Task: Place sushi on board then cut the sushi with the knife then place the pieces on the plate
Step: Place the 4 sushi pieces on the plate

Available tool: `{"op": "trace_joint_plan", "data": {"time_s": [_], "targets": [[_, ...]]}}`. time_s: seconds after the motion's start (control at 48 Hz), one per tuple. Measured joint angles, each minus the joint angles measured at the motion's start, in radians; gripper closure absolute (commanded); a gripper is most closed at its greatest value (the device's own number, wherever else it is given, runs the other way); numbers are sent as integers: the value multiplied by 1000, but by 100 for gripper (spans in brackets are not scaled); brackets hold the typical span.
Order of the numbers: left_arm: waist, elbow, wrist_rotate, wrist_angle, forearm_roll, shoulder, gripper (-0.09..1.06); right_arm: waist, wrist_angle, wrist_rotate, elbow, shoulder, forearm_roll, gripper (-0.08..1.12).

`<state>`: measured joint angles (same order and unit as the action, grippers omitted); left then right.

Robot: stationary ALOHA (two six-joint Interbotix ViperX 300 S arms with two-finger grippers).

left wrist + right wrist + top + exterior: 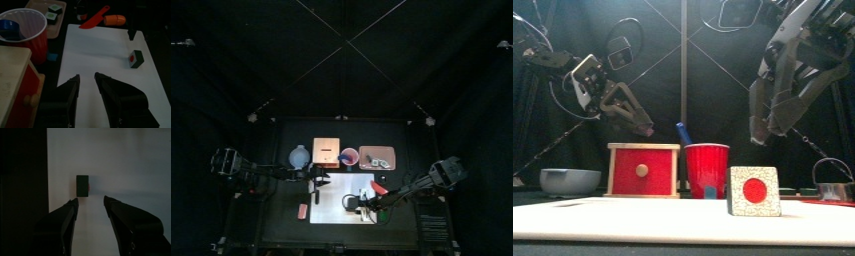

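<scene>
R gripper [90, 199] above sushi pc [83, 184]

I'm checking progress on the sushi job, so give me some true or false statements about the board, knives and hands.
A sushi piece stands on the board. True.
The right hand holds the red knife. False: it is open and empty; the knife lies at the board's edge.
The blue knife is in the cup. True.
The left hand grips the sushi. False: it is open and empty, above the board.
</scene>
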<state>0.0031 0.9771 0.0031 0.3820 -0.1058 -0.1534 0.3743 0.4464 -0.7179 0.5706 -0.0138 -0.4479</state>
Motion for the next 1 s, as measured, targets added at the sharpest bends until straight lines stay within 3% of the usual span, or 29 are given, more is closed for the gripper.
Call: {"op": "trace_joint_plan", "data": {"time_s": [0.562,0.875,1.0], "targets": [[0,0,0,-2,0,0,24,5,11,6,-87,-156,0,24],[0,2,0,-2,0,-2,24,2,12,2,-87,-189,0,42],[0,2,2,-2,0,-2,24,-12,57,5,-63,-158,-5,42]]}}
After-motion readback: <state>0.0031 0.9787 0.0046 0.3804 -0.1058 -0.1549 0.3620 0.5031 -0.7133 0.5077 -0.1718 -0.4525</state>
